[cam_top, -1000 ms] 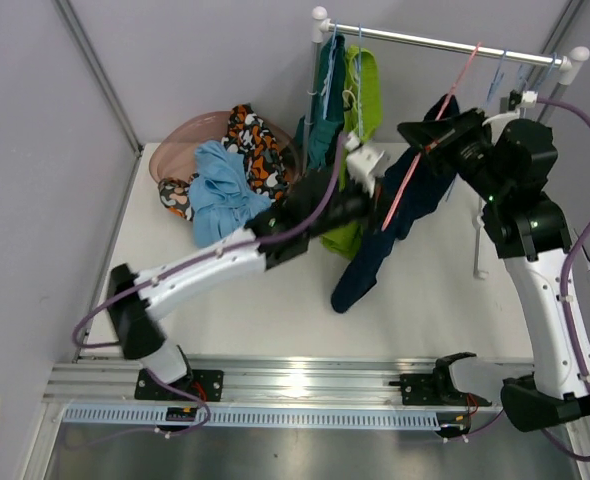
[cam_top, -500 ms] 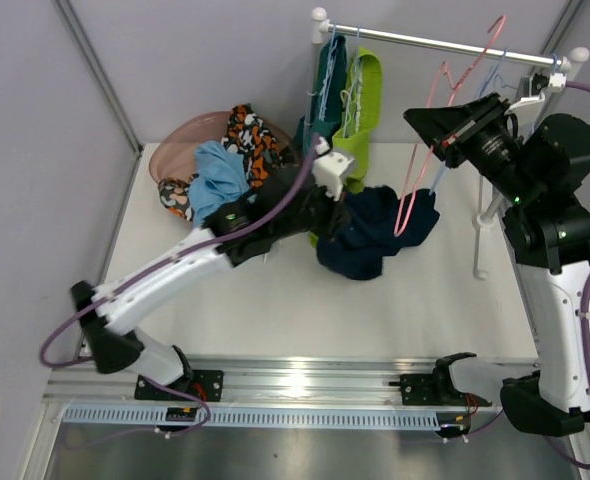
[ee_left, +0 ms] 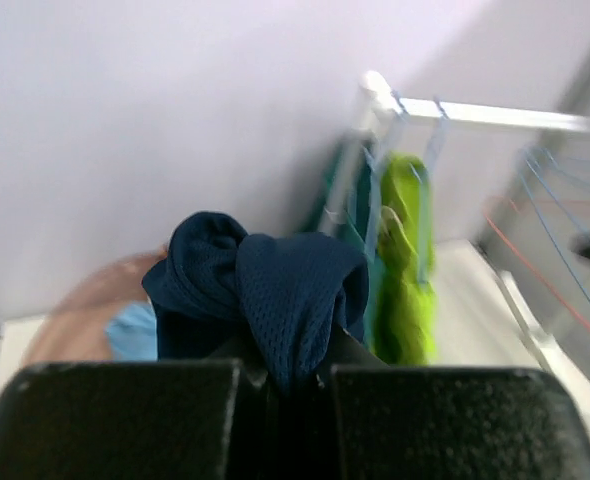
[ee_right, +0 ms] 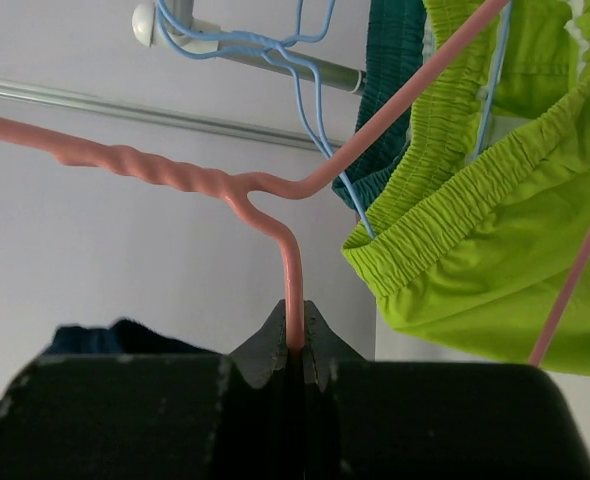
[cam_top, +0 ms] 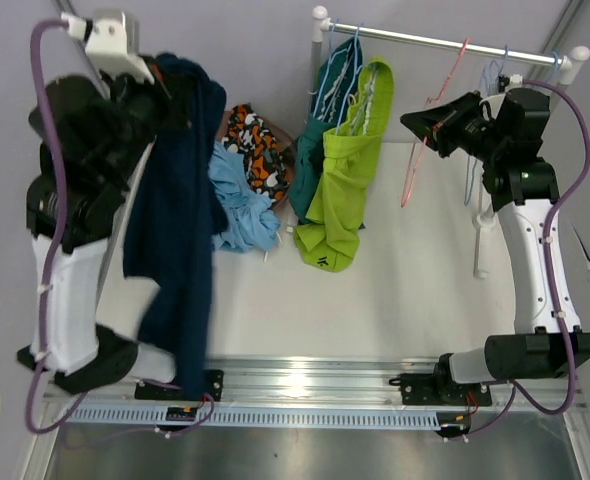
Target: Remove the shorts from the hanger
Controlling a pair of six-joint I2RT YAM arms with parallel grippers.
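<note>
Navy shorts [cam_top: 180, 200] hang in a long drape from the raised left gripper [cam_top: 167, 92] at about 10 o'clock in the overhead view. They are clear of any hanger, and their lower end falls past the table's [cam_top: 425, 290] near edge toward 7 o'clock. That view hides the fingers behind cloth. The left wrist camera settles the matter: the left gripper [ee_left: 285, 375] is pressed together on a bunched fold of the navy mesh [ee_left: 275, 290], which fills the middle of its frame.

At 1 o'clock the right gripper [cam_top: 425, 128] meets the pink hanger [cam_top: 415, 165], but from overhead the contact is too small to read. The right wrist view shows the right gripper [ee_right: 293, 345] pinching the hanger's wire [ee_right: 175, 172] just below its twisted neck. The hanger carries no cloth.

Lime green shorts [cam_top: 345, 180] and teal shorts [cam_top: 315, 150] hang from the rail [cam_top: 415, 38] at 12 o'clock. Only the right wrist view shows the lime elastic waistband [ee_right: 475, 260] up close, and the teal pair [ee_right: 395, 50] is cut off at its top edge. Light blue shorts [cam_top: 240, 195] and the blotch-patterned shorts [cam_top: 255, 140] lie heaped at 11 o'clock, partly hidden behind the navy drape. In the left wrist view they are a blur.
</note>
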